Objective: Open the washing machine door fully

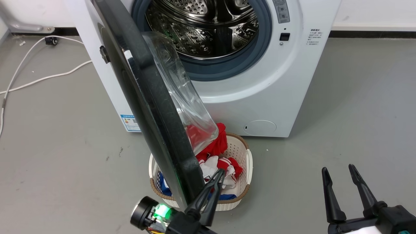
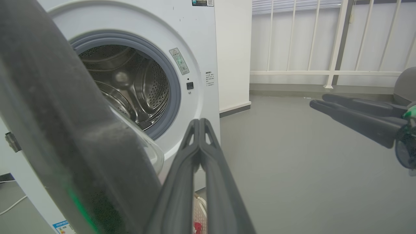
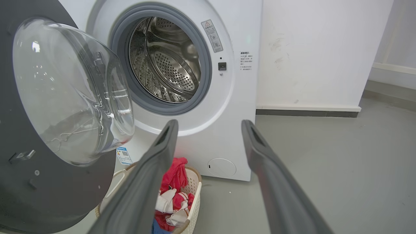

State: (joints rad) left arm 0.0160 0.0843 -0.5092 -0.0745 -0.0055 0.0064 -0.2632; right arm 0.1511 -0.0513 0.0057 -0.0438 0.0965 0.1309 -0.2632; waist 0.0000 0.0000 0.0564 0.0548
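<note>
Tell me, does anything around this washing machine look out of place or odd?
Nothing looks spilled or broken. One oddity: the laundry basket of clothes sits on the floor before the washing machine, with the half-open washing machine door hanging over it. A white cable trails loose across the floor to the left.

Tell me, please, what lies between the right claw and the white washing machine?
Bare grey floor, in the head view, separates the right claw from the white front-loading washing machine.
</note>
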